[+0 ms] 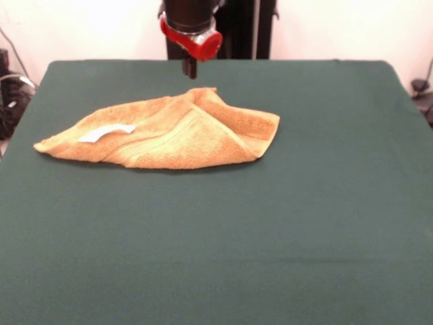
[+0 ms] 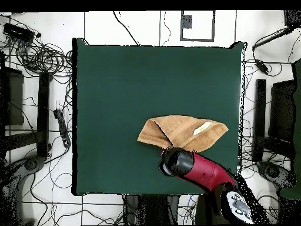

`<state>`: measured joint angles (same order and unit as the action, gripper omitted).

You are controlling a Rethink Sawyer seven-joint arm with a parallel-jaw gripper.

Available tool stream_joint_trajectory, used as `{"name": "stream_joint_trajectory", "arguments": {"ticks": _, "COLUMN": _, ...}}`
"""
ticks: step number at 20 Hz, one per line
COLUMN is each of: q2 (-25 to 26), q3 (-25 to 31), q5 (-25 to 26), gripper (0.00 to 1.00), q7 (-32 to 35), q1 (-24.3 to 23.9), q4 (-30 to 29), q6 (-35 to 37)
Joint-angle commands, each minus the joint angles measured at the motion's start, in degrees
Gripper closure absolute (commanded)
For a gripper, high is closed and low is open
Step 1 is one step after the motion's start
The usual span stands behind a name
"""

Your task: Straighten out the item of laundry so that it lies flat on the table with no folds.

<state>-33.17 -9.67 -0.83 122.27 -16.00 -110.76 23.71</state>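
Towel (image 1: 169, 135) heaped in overlapping folds on the table (image 1: 270, 237), nearer the pedestal-side edge than the opposite one, white tag (image 1: 105, 133) showing on top toward one end. Folded over itself, so far from flat. Gripper (image 1: 190, 68) poised just above the peak of the fold along the towel's pedestal-side edge, probably lined up to pinch that raised layer. Finger state impossible to tell: only a dark tip visible.

Towel (image 1: 169, 132): golden-orange terry, lying folded over itself in a rough triangle, one flap turned across the middle, a woven band visible along the folded flap. White tag (image 1: 107, 133) faces up near one tapered end. Rests on the dark green table (image 1: 270, 237), toward its far side.
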Motion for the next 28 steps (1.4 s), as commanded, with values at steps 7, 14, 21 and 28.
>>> {"name": "stream_joint_trajectory", "arguments": {"ticks": 7, "q2": 0.84, "q3": 3.94, "q5": -4.76, "gripper": 1.0, "q7": 12.94, "q1": 2.91, "q4": -5.95, "q6": -5.32}}
{"name": "stream_joint_trajectory", "arguments": {"ticks": 14, "q2": 0.56, "q3": 2.96, "q5": -3.41, "gripper": 0.0, "q7": 10.88, "q1": 3.59, "q4": -4.54, "q6": -6.26}}
{"name": "stream_joint_trajectory", "arguments": {"ticks": 21, "q2": 1.46, "q3": 8.75, "q5": -5.29, "gripper": 0.0, "q7": 11.2, "q1": 1.81, "q4": -6.78, "q6": -10.11}}
{"name": "stream_joint_trajectory", "arguments": {"ticks": 28, "q2": 6.3, "q3": 12.18, "q5": -6.6, "gripper": 0.0, "q7": 12.1, "q1": -0.23, "q4": -6.2, "q6": -14.81}}
